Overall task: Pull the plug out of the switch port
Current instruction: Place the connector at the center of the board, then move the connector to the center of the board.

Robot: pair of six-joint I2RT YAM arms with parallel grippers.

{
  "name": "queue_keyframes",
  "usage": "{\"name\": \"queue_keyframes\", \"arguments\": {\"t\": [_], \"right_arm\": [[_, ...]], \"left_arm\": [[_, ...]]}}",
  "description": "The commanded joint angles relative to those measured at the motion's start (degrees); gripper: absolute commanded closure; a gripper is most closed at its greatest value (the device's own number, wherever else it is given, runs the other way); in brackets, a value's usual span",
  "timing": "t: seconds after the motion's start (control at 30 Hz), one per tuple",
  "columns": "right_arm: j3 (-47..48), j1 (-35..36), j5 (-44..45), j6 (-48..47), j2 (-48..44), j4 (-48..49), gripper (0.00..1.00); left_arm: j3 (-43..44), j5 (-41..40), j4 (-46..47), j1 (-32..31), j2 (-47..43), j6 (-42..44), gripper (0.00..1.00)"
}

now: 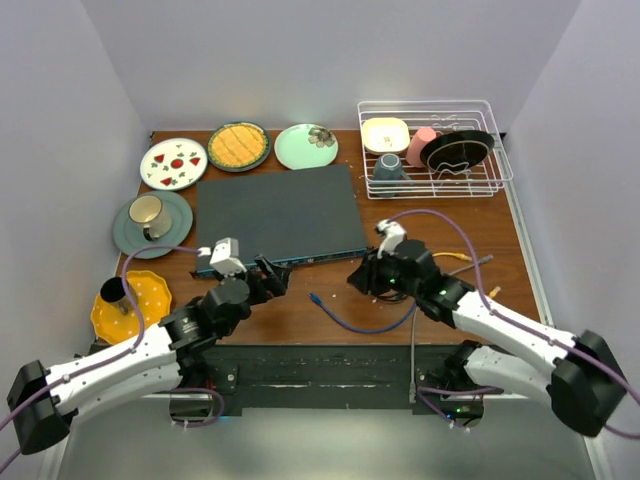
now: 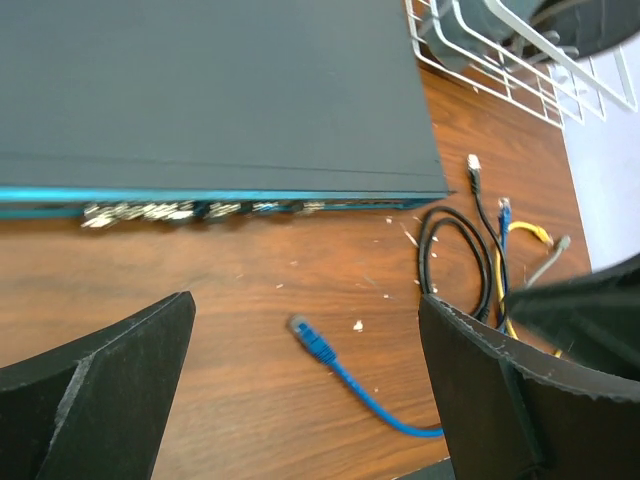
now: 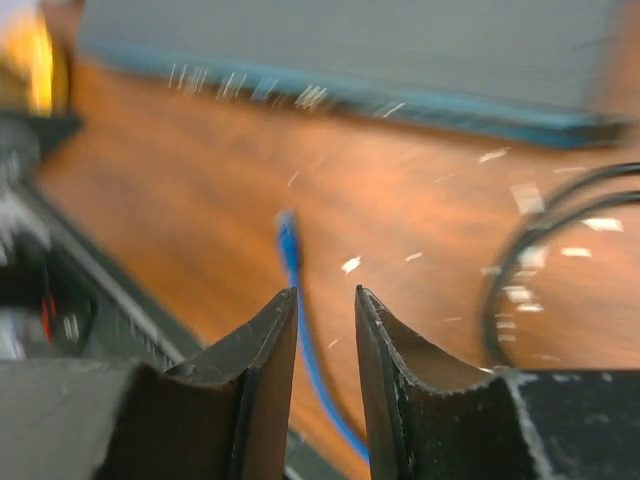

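One blue plug [image 1: 315, 297] looks already out, loose on the counter [image 1: 300, 280] just below the switch [image 1: 275, 210] mid-frame.
Left pincer [image 1: 272, 277] gapes wide; right pincer [image 3: 326, 300] is nearly closed, can't tell if it's nipping the cable [image 1: 365, 327]. I'd draw straight back, gently.

Left hand [image 2: 307, 300] spread wide and held low, right hand [image 3: 325, 295] almost closed, narrow gap, both stretched forward

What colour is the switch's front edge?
The switch's front edge is blue, clearest in left wrist view.
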Motion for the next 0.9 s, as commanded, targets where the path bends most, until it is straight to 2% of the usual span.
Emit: {"name": "queue_keyframes", "arguments": {"t": [0.0,0.17,0.33,0.47,0.63,0.73,0.77,0.87], "right_arm": [[3.11,8.82,-0.71,-4.84,7.36,2.03,0.68],[1.97,14.88,-0.36,-1.16,17.12,9.4,0.73],[2.22,15.07,-0.7,0.53,25.38,14.34,0.74],[5.12,15.33,1.13,0.61,29.08,12.24,0.76],[5.93,15.16,10.62,3.51,30.77,4.77,0.82],[4.08,13.06,14.4,6.41,29.01,1.34,0.84],[3.38,10.18,14.5,7.37,27.96,0.81,0.85],[-0.05,3.83,13.1,9.3,25.24,0.27,0.97]], "left_arm": [[-3.28,-5.99,-5.7,-0.15,-5.06,-6.27,0.01],[-4.34,-5.55,-6.15,-0.15,-4.37,-8.12,0.01],[-4.16,-4.06,-6.14,-0.15,-1.12,-8.91,0.01],[-4.69,-3.35,-5.62,-0.15,-0.15,-9.18,0.01],[-6.71,-2.65,-2.99,-0.15,-0.24,-9.35,0.01],[-7.41,-2.39,-1.84,-0.15,-0.24,-9.27,0.01],[-7.5,-2.39,-1.75,-0.15,-0.15,-9.27,0.01],[-7.16,-2.21,-1.4,-0.15,-0.15,-8.83,0.01]]}}
